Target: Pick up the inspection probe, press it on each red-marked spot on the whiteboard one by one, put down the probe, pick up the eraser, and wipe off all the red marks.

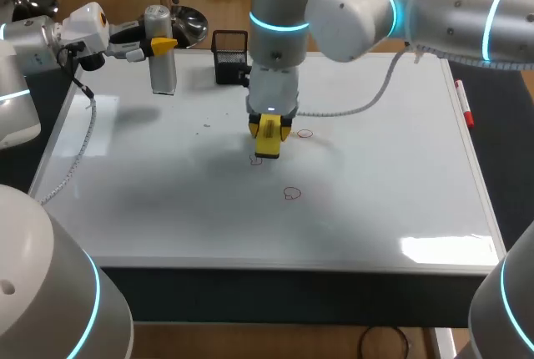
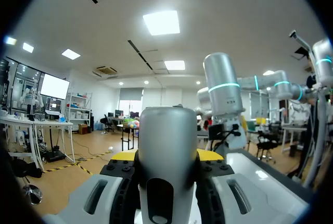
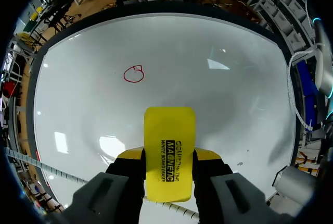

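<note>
My left gripper (image 1: 160, 45) is shut on the grey-white inspection probe (image 1: 162, 63) and holds it upright over the whiteboard's (image 1: 375, 184) far left corner. In the left wrist view the probe (image 2: 167, 140) fills the gap between the yellow-tipped fingers (image 2: 123, 156). My right gripper (image 1: 269, 128) points straight down at mid-board, shut on the yellow eraser (image 1: 269, 140), whose lower edge is at the board. A faint red mark (image 1: 257, 159) lies just by the eraser, another red mark (image 1: 305, 133) to its right, and a red circle (image 1: 290, 193) nearer the front. The right wrist view shows the eraser (image 3: 169, 146) and a red circle (image 3: 133, 74) ahead of it.
A black mesh pen holder (image 1: 230, 56) stands at the board's far edge, just behind my right gripper. A red marker (image 1: 464, 104) lies along the right edge. A white coiled cable (image 1: 367, 100) trails across the board from my right arm.
</note>
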Available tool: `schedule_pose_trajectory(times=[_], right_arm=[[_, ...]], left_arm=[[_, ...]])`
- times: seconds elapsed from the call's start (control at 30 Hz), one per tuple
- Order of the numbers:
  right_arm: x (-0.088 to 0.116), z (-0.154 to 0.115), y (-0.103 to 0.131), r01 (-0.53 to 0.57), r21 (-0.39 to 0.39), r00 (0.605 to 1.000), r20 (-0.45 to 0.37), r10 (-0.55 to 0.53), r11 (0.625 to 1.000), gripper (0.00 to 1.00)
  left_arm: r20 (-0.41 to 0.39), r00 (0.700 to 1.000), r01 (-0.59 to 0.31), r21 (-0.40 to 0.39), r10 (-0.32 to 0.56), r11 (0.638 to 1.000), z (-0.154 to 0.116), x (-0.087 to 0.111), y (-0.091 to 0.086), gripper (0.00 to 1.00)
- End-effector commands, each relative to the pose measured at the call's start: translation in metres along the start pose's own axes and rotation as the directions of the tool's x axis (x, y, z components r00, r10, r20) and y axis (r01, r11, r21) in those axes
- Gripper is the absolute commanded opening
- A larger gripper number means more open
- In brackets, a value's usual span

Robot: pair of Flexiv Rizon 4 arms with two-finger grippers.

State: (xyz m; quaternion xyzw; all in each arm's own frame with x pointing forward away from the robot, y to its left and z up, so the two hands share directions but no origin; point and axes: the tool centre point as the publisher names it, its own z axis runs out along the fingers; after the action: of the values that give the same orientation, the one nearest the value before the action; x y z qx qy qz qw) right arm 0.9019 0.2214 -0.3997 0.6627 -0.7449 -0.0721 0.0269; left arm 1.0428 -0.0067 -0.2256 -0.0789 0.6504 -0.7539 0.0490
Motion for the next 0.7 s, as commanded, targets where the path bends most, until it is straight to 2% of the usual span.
schedule_pose_trajectory(times=[0.03, 0.23, 0.7], right_arm=[[-0.012, 0.014, -0.007, -0.013, 0.001, 1.000, -0.013, 0.013, 1.000, 0.00], [-0.022, 0.027, -0.007, -0.010, 0.003, 1.000, 0.000, 0.010, 1.000, 0.00], [-0.041, 0.033, 0.007, 0.015, 0.001, 1.000, 0.003, -0.015, 1.000, 0.00]], left_arm=[[0.004, 1.000, -0.002, -0.001, 0.002, 1.000, 0.000, 0.002, -0.002, 0.00], [0.004, 1.000, -0.002, -0.001, 0.002, 1.000, 0.000, 0.002, -0.002, 0.00], [0.004, 1.000, -0.002, -0.001, 0.002, 1.000, 0.000, 0.002, -0.002, 0.00]])
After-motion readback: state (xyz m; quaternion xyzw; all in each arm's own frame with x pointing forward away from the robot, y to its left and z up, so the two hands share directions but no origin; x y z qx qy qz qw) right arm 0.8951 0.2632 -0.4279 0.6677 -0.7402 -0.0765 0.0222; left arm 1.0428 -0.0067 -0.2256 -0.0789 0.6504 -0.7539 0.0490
